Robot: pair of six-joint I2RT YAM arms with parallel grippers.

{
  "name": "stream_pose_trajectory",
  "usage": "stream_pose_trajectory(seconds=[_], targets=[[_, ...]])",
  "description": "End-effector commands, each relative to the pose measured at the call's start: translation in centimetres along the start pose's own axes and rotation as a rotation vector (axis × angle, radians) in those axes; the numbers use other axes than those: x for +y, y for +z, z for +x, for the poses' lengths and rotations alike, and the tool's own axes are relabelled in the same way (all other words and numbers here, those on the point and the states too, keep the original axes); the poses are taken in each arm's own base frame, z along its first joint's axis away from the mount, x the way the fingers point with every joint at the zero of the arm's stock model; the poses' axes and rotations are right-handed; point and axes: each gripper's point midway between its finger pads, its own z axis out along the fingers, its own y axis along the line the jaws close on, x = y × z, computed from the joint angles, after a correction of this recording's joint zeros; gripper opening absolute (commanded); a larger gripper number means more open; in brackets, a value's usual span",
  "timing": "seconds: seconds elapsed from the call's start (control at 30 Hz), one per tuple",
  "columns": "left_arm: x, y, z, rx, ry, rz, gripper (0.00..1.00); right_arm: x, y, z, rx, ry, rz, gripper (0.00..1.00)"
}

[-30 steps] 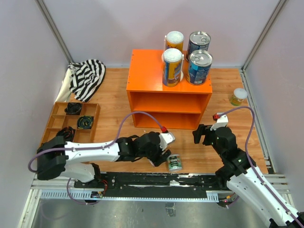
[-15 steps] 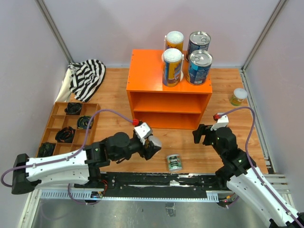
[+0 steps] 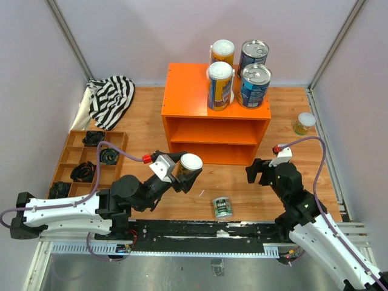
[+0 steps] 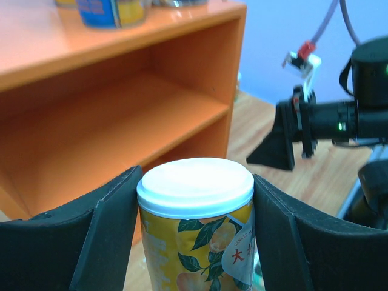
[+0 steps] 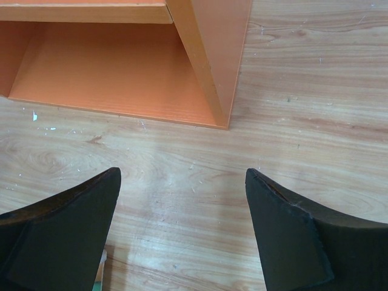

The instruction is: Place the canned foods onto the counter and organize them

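My left gripper is shut on a small yellow-labelled can with a white lid, held upright above the floor in front of the orange counter; the can also shows in the top view. The counter's shelf is just ahead of the can. On the counter top stand two tall yellow-and-blue cans and two wide blue cans. A small green-labelled can lies on the floor. Another small yellow can stands at the right. My right gripper is open and empty.
A brown compartment tray with dark items sits at the left. A striped cloth lies at the back left. Pale walls enclose the wooden floor.
My left arm has moved slightly to the left and lifted, turning the yellow can upright in its jaws. The right arm has not moved.
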Motion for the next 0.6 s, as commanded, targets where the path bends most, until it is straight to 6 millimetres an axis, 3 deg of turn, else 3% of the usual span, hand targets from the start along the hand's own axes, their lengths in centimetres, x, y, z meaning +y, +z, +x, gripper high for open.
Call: stream_pose_trajectory(seconds=[0.0,0.27,0.57], targets=[[2.5,-0.4,-9.0,-0.261,-0.056,-0.141,0.01,0.4,0.1,0.1,-0.012,0.002,-0.018,0.84],[3.8,-0.8,-14.8,-0.409,-0.001,-0.227,0.0,0.5,0.4,0.4,-0.01,0.004,-0.02,0.84],[5.4,-1.7,-19.1,-0.513,0.08,-0.316,0.0,0.7,0.6,0.1,-0.014,0.0,-0.027,0.84]])
